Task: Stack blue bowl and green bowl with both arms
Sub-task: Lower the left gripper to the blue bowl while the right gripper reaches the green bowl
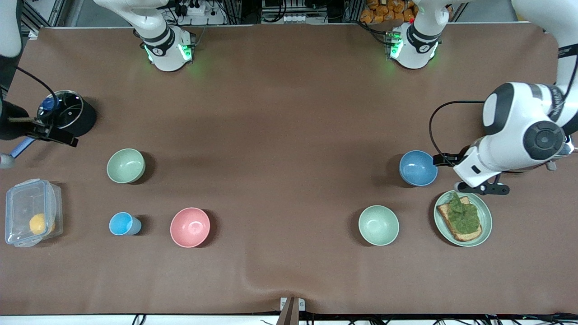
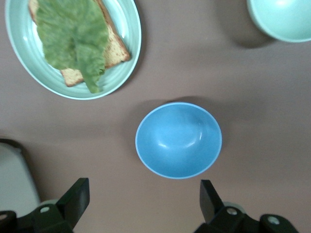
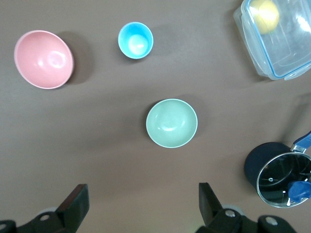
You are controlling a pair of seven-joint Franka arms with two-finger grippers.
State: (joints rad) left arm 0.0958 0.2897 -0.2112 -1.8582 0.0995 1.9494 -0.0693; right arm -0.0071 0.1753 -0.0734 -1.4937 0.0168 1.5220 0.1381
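The blue bowl [image 1: 418,168] stands upright toward the left arm's end of the table; it also shows in the left wrist view [image 2: 178,140]. My left gripper [image 1: 481,186] hangs open and empty above the table beside it, fingers spread wide [image 2: 143,191]. The green bowl [image 1: 126,165] stands upright toward the right arm's end; it also shows in the right wrist view [image 3: 171,123]. My right gripper [image 1: 47,133] is up over the table beside the black pot [image 1: 67,113], open and empty [image 3: 143,194], apart from the green bowl.
A paler mint bowl [image 1: 378,225] and a green plate [image 1: 487,216] with toast and lettuce lie nearer the front camera than the blue bowl. A pink bowl [image 1: 190,227], a light-blue cup [image 1: 124,224] and a clear lidded box [image 1: 31,219] lie nearer than the green bowl.
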